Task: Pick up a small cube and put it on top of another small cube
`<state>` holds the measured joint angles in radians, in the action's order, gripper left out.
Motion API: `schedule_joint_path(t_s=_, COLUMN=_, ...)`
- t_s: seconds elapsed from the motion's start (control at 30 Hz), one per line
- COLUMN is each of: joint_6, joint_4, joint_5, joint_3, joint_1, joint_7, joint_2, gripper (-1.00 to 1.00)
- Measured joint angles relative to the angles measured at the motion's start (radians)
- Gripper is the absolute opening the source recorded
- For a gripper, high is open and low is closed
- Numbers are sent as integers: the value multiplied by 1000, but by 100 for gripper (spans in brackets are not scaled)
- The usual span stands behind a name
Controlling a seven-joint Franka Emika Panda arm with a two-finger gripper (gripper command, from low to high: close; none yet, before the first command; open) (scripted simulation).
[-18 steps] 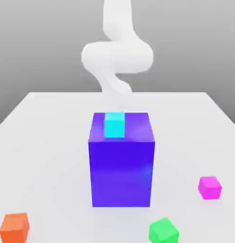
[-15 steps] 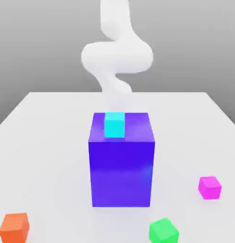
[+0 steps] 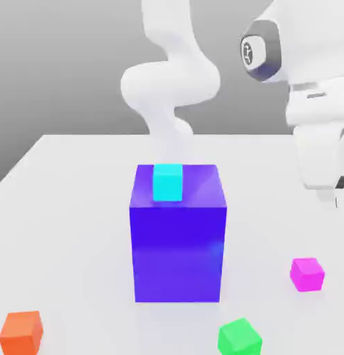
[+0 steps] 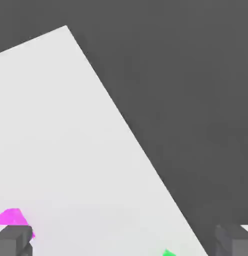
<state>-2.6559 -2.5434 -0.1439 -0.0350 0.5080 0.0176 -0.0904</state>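
- Pink cube: small, plain, matte, near right of the glossy blue block.
- Gripper: fingers wide apart, apparently holding nothing.

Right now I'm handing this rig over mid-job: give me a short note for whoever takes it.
Gripper: jaws wide open, empty, hanging above the table on the exterior view's right, over the magenta small cube.
Magenta small cube: on the table, untouched, at the exterior view's right of the big blue-violet block.
Other cubes: cyan cube on top of the block; green small cube and orange small cube on the table near the front edge.
Done: nothing grasped or stacked yet.
Left: descend, grasp the magenta cube, lift it, set it on another small cube.
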Motion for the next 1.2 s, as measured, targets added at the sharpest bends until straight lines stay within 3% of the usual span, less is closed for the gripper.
schedule_joint_path(t_s=0.23, joint_6=-130, joint_4=-81, joint_5=149, joint_3=-35, joint_1=111, joint_7=127, joint_2=231, gripper=0)
schedule_joint_path(t_s=0.4, joint_6=-268, joint_4=-59, joint_5=206, joint_3=-3, joint_1=146, joint_7=111, joint_2=410, gripper=0)
schedule_joint_path(t_s=0.43, joint_6=-294, joint_4=-53, joint_5=209, joint_3=2, joint_1=150, joint_7=109, joint_2=444, gripper=-100)
schedule_joint_path(t_s=0.67, joint_6=-297, joint_4=-52, joint_5=212, joint_3=3, joint_1=150, joint_7=107, joint_2=450, gripper=-100)
schedule_joint_path(t_s=0.87, joint_6=-144, joint_4=-83, joint_5=173, joint_3=-15, joint_1=129, joint_7=143, joint_2=267, gripper=-100)
schedule_joint_path(t_s=1.2, joint_6=62, joint_4=138, joint_5=101, joint_3=152, joint_1=-139, joint_7=488, joint_2=284, gripper=-100)
